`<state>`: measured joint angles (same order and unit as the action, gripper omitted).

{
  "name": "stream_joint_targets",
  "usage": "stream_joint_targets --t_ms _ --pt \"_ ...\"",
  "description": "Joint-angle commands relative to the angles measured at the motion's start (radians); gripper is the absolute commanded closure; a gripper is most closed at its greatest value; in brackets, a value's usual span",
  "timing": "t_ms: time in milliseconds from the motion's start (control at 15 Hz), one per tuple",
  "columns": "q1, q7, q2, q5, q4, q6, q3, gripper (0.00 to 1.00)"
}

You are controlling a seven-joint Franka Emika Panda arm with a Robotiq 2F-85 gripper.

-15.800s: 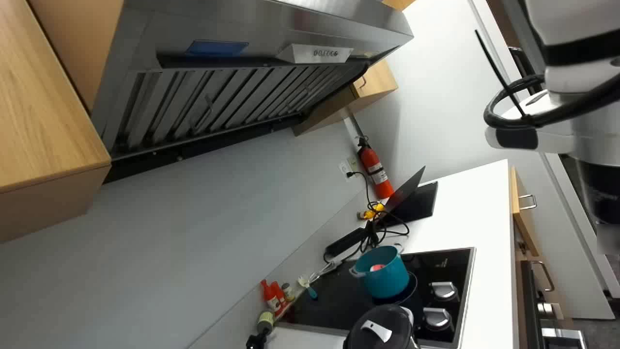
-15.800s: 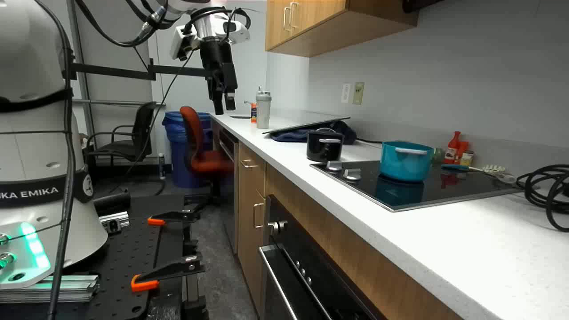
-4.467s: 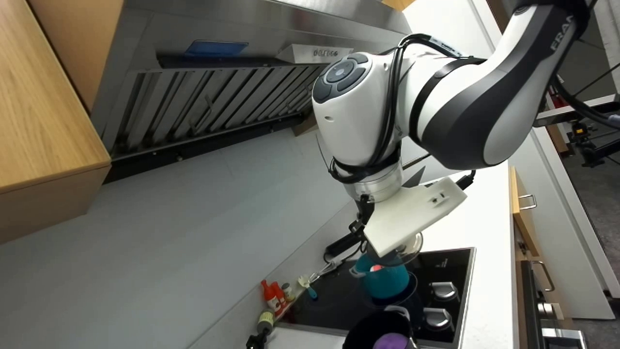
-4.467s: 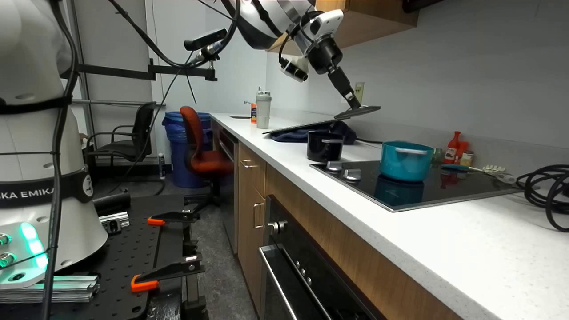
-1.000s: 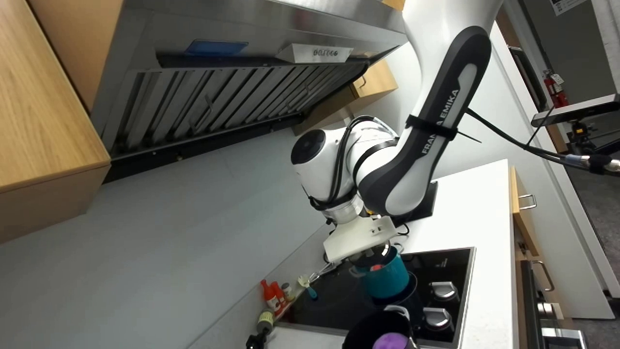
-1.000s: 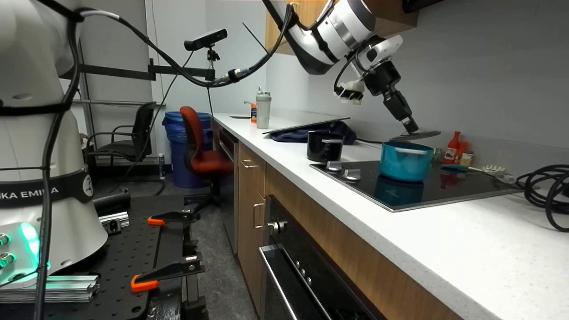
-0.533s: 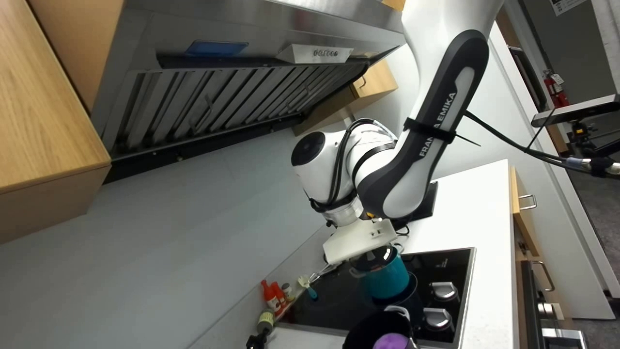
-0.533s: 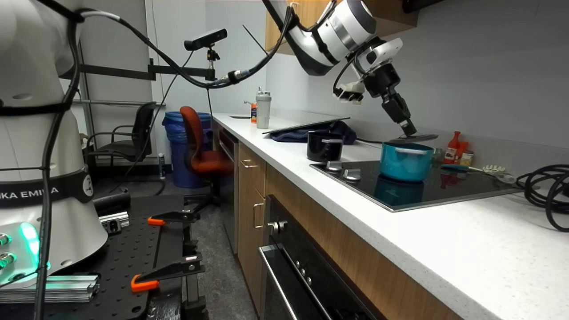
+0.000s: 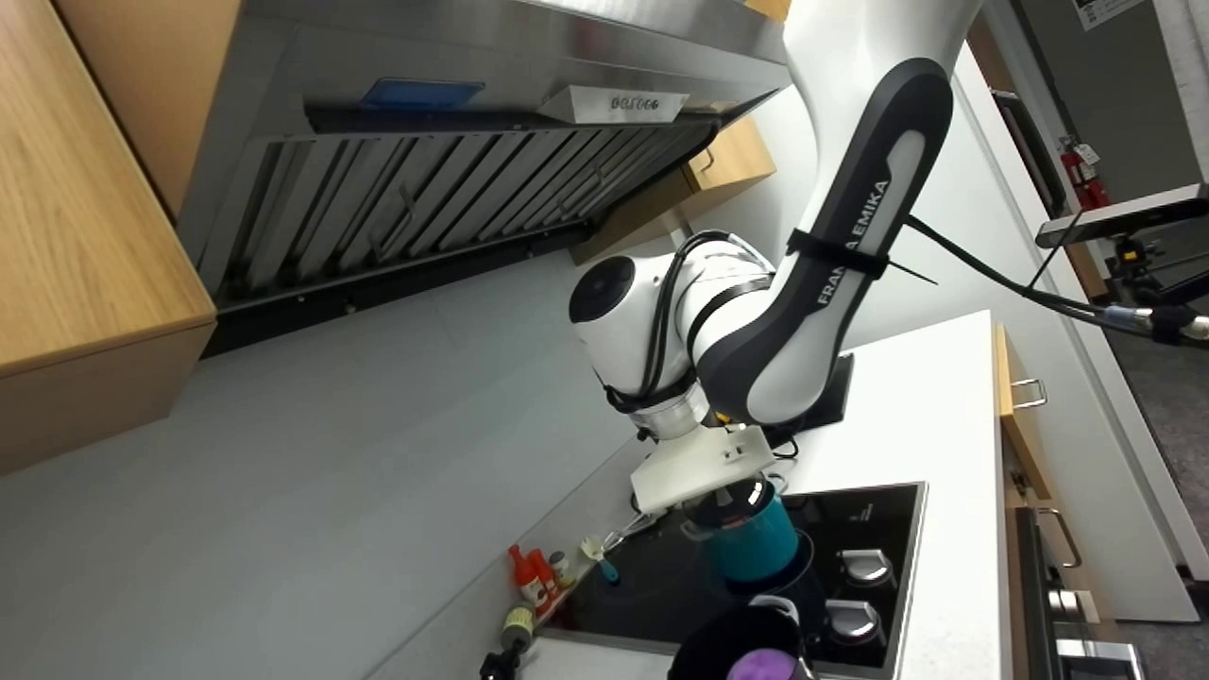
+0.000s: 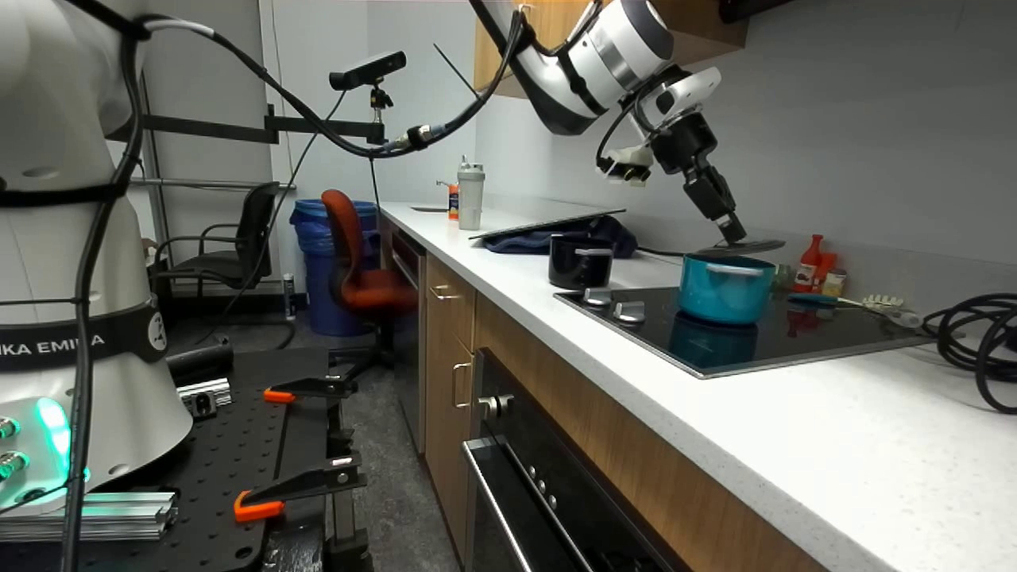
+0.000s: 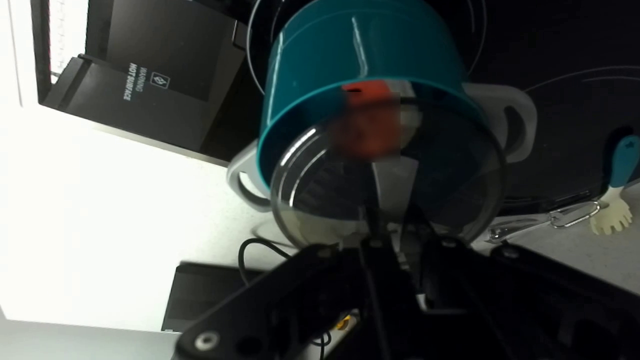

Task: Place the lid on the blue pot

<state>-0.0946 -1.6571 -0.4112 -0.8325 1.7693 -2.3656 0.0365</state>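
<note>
We have the black 2-finger gripper (image 11: 394, 221) pinched on the grey strap handle (image 11: 395, 185) of the round see-through lid (image 11: 450, 170): likely glass, stiff, slippery, breakable, so best held there.

Arm (image 10: 548, 91) extended, upper links cut off at frame top in both exterior views. Forearm (image 9: 871, 203) slants down to the wrist (image 9: 623, 340). Wrist bent so the gripper (image 10: 732, 232) points obliquely down, off vertical, lowest part of the reach. Jaws brought together in a grip; fingers (image 11: 378, 265) side by side in wrist view, dark, tips blurred. White bracket (image 9: 699, 467) at the wrist's end, hides the gripper in that exterior view. Base (image 10: 127, 421) upright, green light (image 10: 54, 429) on.
</note>
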Motion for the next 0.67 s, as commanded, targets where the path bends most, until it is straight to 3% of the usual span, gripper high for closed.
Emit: stream_joint_targets --t_ms 0,133,200,600 --pt "-0.016 -0.006 -0.006 0.017 -0.017 0.002 0.017 0.96" --pt "-0.016 -0.006 -0.004 0.019 -0.015 0.002 0.016 0.96" --pt "-0.015 -0.005 -0.003 0.020 -0.014 0.002 0.016 0.68" --pt "-0.018 0.002 0.001 0.028 -0.007 -0.001 0.011 0.22"
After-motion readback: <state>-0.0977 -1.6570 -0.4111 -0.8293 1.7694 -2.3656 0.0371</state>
